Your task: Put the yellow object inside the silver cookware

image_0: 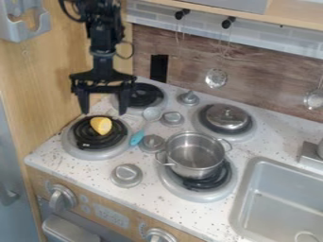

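And the gripper (104, 111) hangs, jaws wide, holding nothing, at twelve o'clock from the yellow object (101, 125) (bright thing!) on its black burner (89, 140); silver pot (194, 155) at four o'clock.

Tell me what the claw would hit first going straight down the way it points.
Probably the yellow object on the front-left burner: it shows just below the gap between the open fingers of the claw. Depth is unclear here, so the claw might meet the burner beside it instead.
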`<state>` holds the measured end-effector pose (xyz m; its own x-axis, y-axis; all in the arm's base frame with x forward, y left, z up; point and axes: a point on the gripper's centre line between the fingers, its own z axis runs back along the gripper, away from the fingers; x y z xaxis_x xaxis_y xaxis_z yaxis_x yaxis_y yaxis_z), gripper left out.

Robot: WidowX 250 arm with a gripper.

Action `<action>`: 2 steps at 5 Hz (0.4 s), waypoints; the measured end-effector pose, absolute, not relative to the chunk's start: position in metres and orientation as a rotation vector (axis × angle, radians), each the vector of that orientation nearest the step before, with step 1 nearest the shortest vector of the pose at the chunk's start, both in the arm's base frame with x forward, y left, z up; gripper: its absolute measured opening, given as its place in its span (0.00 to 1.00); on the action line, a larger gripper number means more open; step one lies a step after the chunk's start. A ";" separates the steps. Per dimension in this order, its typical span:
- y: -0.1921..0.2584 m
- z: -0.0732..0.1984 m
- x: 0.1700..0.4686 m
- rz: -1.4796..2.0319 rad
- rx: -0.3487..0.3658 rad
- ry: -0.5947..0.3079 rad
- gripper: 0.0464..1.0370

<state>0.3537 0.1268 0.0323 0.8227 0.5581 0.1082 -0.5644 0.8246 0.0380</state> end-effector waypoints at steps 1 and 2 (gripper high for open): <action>0.133 0.021 0.363 0.638 0.083 -0.077 0.96; 0.146 0.007 0.370 0.697 0.086 -0.051 0.96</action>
